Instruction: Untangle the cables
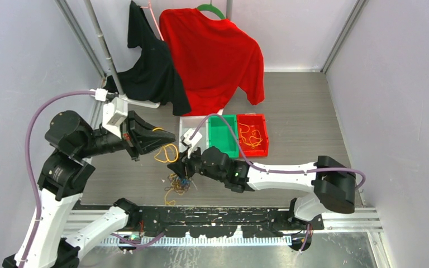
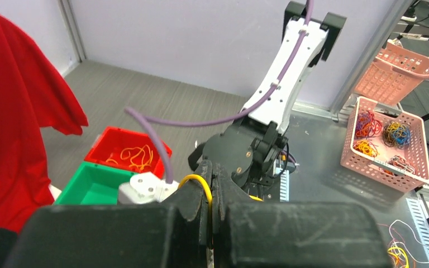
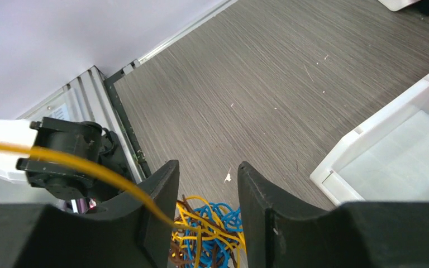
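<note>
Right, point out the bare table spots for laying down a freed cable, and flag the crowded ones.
Free: grey wood-grain table right of the red plastic bin, up to the wall; also behind it, beside the red shirt. Crowded: near centre, where the tangle of yellow, blue and brown cables lies at the right arm's fingers.

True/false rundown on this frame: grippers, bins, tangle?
1. The left gripper is shut on a yellow cable. True.
2. The green bin holds cables. False: it looks empty, and the loose cables lie in the red bin.
3. The right gripper is open over the tangle. True.
4. The tangle is yellow only. False: blue and brown strands are in it too.
</note>
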{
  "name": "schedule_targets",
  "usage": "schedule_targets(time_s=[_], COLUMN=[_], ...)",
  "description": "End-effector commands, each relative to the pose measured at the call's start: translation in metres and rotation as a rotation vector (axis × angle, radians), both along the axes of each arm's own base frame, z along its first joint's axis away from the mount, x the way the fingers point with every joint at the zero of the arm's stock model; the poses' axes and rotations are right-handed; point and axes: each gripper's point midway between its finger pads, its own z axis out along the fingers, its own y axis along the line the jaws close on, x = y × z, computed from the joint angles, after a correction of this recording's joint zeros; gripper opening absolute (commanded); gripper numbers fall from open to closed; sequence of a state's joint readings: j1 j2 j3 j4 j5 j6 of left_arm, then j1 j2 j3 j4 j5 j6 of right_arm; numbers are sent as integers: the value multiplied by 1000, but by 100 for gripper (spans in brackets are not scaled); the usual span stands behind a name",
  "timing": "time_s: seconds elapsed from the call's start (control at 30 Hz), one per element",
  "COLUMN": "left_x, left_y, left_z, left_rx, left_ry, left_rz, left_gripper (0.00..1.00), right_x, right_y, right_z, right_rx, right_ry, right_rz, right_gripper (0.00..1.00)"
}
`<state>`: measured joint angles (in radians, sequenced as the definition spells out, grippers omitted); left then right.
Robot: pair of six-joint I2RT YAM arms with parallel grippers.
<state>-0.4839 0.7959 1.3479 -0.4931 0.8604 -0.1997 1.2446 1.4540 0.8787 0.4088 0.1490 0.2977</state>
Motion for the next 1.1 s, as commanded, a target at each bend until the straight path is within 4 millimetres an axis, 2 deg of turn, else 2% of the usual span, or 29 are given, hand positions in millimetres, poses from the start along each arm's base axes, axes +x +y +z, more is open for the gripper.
schedule_targets(time_s=[0.0, 0.27, 0.5, 0.67, 0.77, 0.87, 0.97, 1.07], left_x=[-12, -15, -16, -16, -16, -13, -12, -7], left_y=[5, 12, 28, 40, 44, 48, 44, 39], left_z=[40, 95, 165, 202, 216, 226, 214, 197], left_rx=[-47, -102, -205, -249, -259, -273, -242, -213], left_ry=[-120, -272, -477, -593, -643, -664, -639, -607], left_rz=[-20, 21, 138, 217, 245, 280, 258, 240], left_gripper=[0, 0, 0, 0, 0, 0, 0, 0], right_x=[5, 3, 1, 0, -2, -2, -4, -3], right_y=[14, 0, -15, -29, -37, -44, -47, -49], right_z=[25, -23, -56, -77, -91, -98, -89, -72], right_rx=[103, 48, 15, -3, -22, -25, -12, 3], right_ry=[-30, 19, 60, 81, 96, 103, 97, 75], right_rz=[-15, -43, -70, -100, -109, -125, -120, -118], right_gripper=[46, 45, 51, 56, 58, 61, 64, 65])
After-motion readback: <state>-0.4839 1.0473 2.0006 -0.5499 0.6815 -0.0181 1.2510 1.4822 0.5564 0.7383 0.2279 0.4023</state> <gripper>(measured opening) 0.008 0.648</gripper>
